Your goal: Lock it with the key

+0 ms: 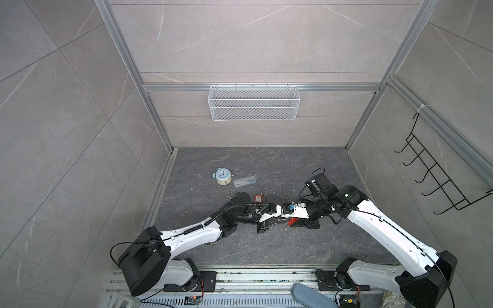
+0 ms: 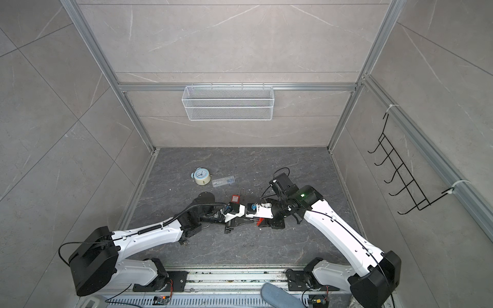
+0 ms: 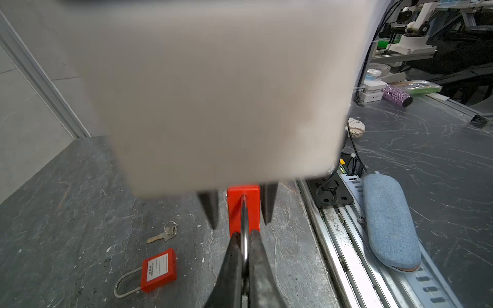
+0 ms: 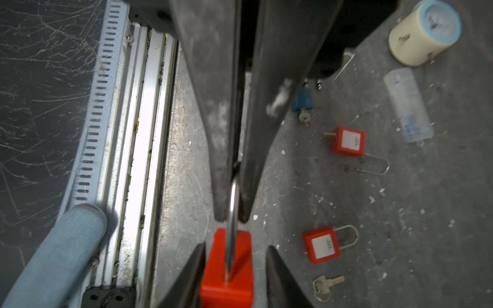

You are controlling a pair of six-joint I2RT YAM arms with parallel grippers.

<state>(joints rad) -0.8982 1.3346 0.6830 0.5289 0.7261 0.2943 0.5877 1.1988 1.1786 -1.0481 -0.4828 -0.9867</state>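
A red padlock (image 3: 243, 210) hangs above the floor between both grippers. My left gripper (image 3: 245, 240) is shut on its steel shackle (image 4: 233, 197). My right gripper (image 4: 235, 249) stands open around the red body (image 4: 229, 269), with a gap showing on at least one side. In both top views the padlock (image 1: 293, 220) (image 2: 260, 221) shows where the two grippers meet. A loose silver key (image 3: 162, 234) (image 4: 326, 284) lies on the floor, touched by neither gripper. A second key sticks out of a blue padlock (image 4: 302, 102).
Two more red padlocks (image 4: 348, 144) (image 4: 321, 245) lie on the floor. A small alarm clock (image 1: 222, 176) and a clear plastic case (image 1: 245, 182) sit further back. A blue fabric case (image 3: 389, 221) rests on the front rail. A wire basket (image 1: 253, 102) hangs on the back wall.
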